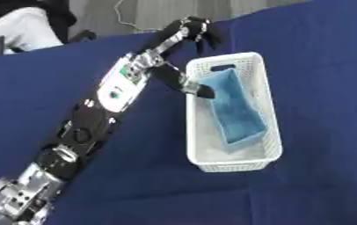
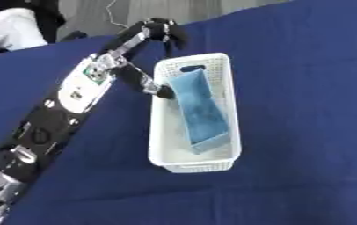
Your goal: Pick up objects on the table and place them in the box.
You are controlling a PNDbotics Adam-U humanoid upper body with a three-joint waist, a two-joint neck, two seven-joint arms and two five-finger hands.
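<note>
I am extending the left forearm (image 1: 97, 114) diagonally across the blue desk (image 1: 320, 79). The left robot hand (image 1: 191, 31), fingers curled and holding nothing, is hovering beside the white box (image 1: 270, 132). The blue object (image 1: 235, 110) is leaning inside. Withdrawing carelessly risks the thumb (image 1: 187, 85) snagging the rim. Neither view shows the right robot hand.

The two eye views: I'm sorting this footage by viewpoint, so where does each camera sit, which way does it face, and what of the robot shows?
Left eye view: in the head, looking down at the blue table; the left arm crosses from the lower left, its robot hand curled past the white basket.
Right eye view: beside it, same downward look, everything shifted left; the blue pouch lies in the basket.
Shared: arm, basket, pouch and table at the same moment; no right hand shows.
</note>
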